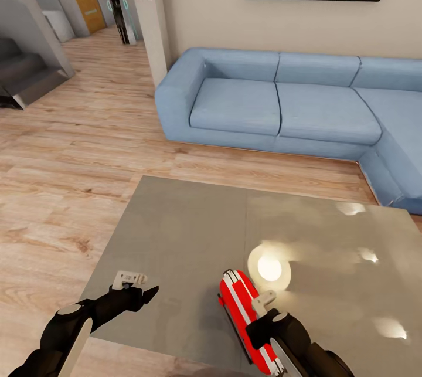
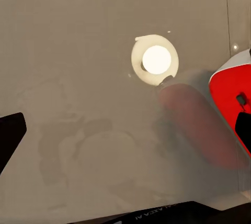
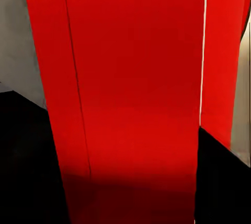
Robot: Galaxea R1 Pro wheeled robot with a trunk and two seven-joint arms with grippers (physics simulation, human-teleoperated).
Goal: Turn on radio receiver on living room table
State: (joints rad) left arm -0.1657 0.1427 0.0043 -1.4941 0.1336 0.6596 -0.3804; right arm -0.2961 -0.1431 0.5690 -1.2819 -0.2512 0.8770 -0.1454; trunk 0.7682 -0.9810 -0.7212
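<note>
1. Red plastic catches the eye from the head view: the radio receiver [image 1: 240,312] is held on edge by the right gripper above the front of the glossy grey table [image 1: 193,230], white bands along its rim. The right gripper [image 1: 265,305] sits right against its upper side, the fingers hidden behind the wrist, so I cannot tell how wide they stand. The left gripper [image 1: 140,289] hovers over the table's near left part, well apart from the radio, its dark fingers wide open. Beyond lie the wood floor [image 1: 76,148] and a blue sofa [image 1: 275,101].

2. From the left wrist view, the taupe top mirrors a ceiling lamp [image 2: 155,60], and the radio [image 2: 230,98] shows at the frame's side with a dark slot on its face and a blurred red reflection beside it.

3. From the right wrist view, the red face [image 3: 136,88] looms very close between two dark finger shapes [image 3: 26,161], one on each side; they pinch it. I judge the box light, rigid and smooth, likely to skid or topple on that slick top, so holding the flat faces suits best.
</note>
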